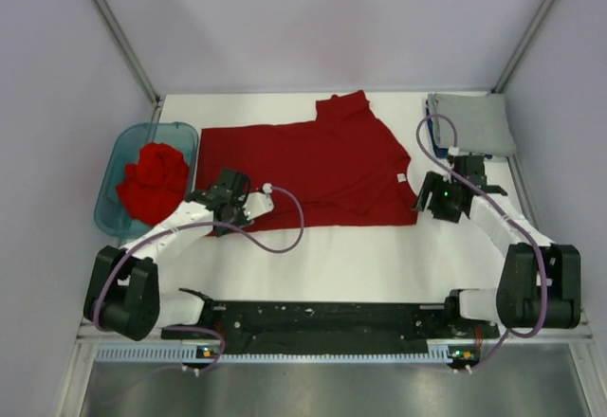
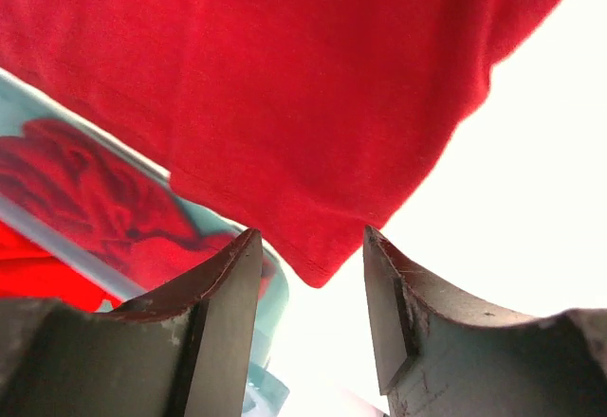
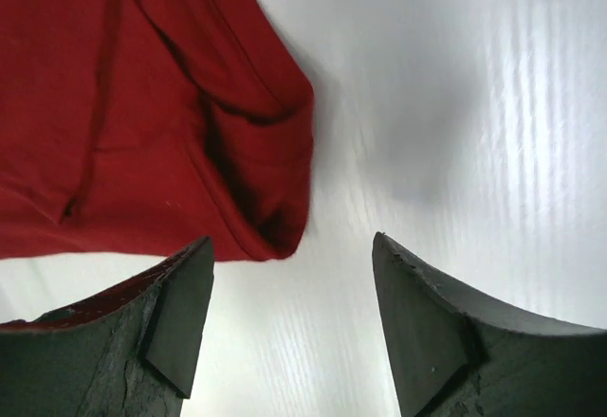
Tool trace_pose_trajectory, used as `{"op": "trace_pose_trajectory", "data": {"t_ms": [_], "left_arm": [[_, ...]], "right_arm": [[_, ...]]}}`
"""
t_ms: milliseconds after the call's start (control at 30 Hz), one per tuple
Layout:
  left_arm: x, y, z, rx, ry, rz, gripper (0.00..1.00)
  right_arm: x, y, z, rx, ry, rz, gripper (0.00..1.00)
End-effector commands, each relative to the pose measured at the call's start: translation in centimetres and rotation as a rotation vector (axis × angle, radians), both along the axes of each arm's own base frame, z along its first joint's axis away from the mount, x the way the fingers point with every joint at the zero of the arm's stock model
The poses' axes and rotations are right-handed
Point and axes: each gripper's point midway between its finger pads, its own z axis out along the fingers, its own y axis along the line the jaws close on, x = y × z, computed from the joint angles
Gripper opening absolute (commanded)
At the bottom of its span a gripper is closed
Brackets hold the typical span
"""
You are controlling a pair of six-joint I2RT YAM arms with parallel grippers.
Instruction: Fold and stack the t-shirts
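Observation:
A red t-shirt lies spread flat on the white table, with a small white neck tag at its right end. My left gripper is open and empty at the shirt's front left corner, which shows just beyond its fingers. My right gripper is open and empty just right of the shirt's folded front right corner. A crumpled red shirt lies in the teal tub at the left. A folded grey shirt lies at the back right.
The teal tub's rim is close to my left fingers. Something blue peeks from under the grey shirt's left edge. Metal frame posts rise at both back corners. The black base rail runs along the near edge.

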Motion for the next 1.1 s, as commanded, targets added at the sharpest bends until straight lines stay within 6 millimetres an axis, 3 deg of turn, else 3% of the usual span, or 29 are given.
{"op": "trace_pose_trajectory", "data": {"t_ms": [0, 133, 267, 300, 367, 433, 567, 667, 767, 900, 1067], "left_arm": [[-0.2, 1.6, -1.8, 0.102, 0.018, -0.042, 0.53], [0.9, 2.4, -2.8, 0.123, -0.001, -0.009, 0.53], [1.2, 3.4, -4.0, 0.141, 0.0, 0.017, 0.53], [1.4, 3.5, -4.1, 0.143, -0.004, 0.017, 0.53], [1.5, 3.4, -4.5, 0.142, 0.0, 0.017, 0.52], [1.3, 3.5, -4.9, 0.144, 0.013, 0.017, 0.4], [0.1, 3.8, -5.7, 0.145, 0.046, 0.001, 0.0], [-0.5, 3.6, -6.0, 0.131, 0.068, -0.009, 0.0], [-1.5, 2.8, -5.7, 0.083, 0.128, -0.01, 0.0], [-3.0, 0.8, -4.5, 0.006, 0.175, -0.053, 0.0], [-4.8, 0.2, -3.7, -0.02, 0.2, -0.087, 0.0]], "right_arm": [[-0.5, 1.4, -1.0, 0.078, -0.03, -0.012, 0.67], [-0.7, 3.5, -2.6, 0.197, 0.018, 0.038, 0.67], [-1.4, 3.8, -5.0, 0.208, 0.092, 0.05, 0.62], [-1.4, 4.1, -5.4, 0.222, 0.103, 0.056, 0.54], [-1.1, 4.2, -5.3, 0.238, 0.102, 0.043, 0.23], [-1.0, 3.9, -4.7, 0.245, 0.085, 0.013, 0.0], [-1.6, 0.2, -2.9, 0.25, 0.002, -0.152, 0.0], [-3.3, -2.1, -2.5, 0.25, -0.024, -0.268, 0.0], [-5.1, -2.2, -2.4, 0.257, -0.028, -0.332, 0.0], [-6.0, -2.7, -1.6, 0.245, -0.054, -0.404, 0.0], [-8.2, -3.3, -1.4, 0.23, -0.01, -0.525, 0.0]]}}
